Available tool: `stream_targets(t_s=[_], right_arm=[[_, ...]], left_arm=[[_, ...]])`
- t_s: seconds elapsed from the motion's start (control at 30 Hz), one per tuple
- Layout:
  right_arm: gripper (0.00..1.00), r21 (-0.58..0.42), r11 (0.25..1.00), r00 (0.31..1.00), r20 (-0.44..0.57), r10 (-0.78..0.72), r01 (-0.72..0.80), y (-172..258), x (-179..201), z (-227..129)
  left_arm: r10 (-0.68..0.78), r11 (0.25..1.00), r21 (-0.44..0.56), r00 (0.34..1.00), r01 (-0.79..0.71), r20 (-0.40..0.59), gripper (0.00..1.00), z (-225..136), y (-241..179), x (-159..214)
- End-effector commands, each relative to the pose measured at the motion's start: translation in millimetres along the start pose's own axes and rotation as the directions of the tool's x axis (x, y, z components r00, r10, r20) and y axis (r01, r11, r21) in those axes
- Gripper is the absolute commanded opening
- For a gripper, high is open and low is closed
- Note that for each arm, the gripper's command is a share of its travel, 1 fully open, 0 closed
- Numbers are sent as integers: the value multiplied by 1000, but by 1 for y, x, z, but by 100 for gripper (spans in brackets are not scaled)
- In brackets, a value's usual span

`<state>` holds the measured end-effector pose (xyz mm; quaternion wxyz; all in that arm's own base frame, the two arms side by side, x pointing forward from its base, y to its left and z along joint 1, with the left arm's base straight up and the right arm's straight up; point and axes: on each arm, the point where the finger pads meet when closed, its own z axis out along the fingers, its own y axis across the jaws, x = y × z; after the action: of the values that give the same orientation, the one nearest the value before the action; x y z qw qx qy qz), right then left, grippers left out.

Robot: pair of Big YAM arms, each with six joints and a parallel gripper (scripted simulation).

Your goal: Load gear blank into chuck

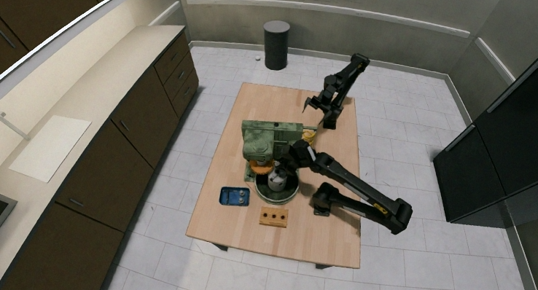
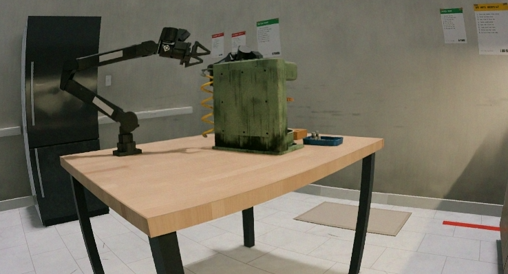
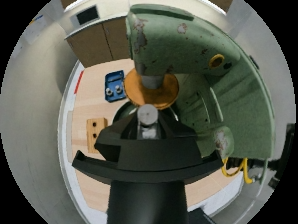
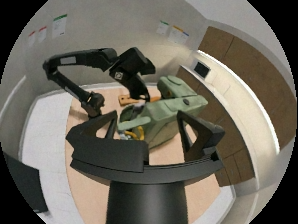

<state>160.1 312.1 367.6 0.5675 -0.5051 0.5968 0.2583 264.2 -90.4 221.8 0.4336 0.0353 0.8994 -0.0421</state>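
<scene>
The gear blank point(image 3: 148, 114), a small grey cylinder with a round flat top, is between the fingers of my left gripper point(image 1: 281, 167) point(image 3: 147, 113), which is shut on it. It is right over the grey chuck point(image 1: 277, 181) point(image 3: 152, 133); the fingers hide whether its lower end touches the chuck. The chuck stands in the round dark basin point(image 1: 276, 202) of the green gear shaper point(image 1: 258, 143) point(image 2: 248, 101) point(image 3: 185, 47) point(image 4: 172, 110). My right gripper point(image 1: 312, 115) point(image 2: 205, 57) point(image 4: 147, 113) is open and empty, raised beside the machine on its yellow-coil side.
The orange cutter wheel point(image 1: 259, 169) point(image 3: 168, 95) is close beside the blank. A blue tray point(image 1: 225, 202) with two small grey pieces and a wooden block point(image 1: 273, 223) with three holes lie near the basin. A yellow coiled hose point(image 1: 309, 136) point(image 2: 206, 102) hangs at the machine's side.
</scene>
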Motion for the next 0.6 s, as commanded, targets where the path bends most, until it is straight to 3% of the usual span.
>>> stream_targets(t_s=[0.0, 0.57], right_arm=[[100, 31, 999, 999, 44, 18, -20, -15, -28, -4], [100, 31, 999, 999, 44, 18, -20, -15, -28, -4]], left_arm=[[18, 1000, 2, 1000, -18, 17, 23, 4, -1, 2], [-7, 1000, -2, 1000, 7, 12, 23, 0, -2, -12]])
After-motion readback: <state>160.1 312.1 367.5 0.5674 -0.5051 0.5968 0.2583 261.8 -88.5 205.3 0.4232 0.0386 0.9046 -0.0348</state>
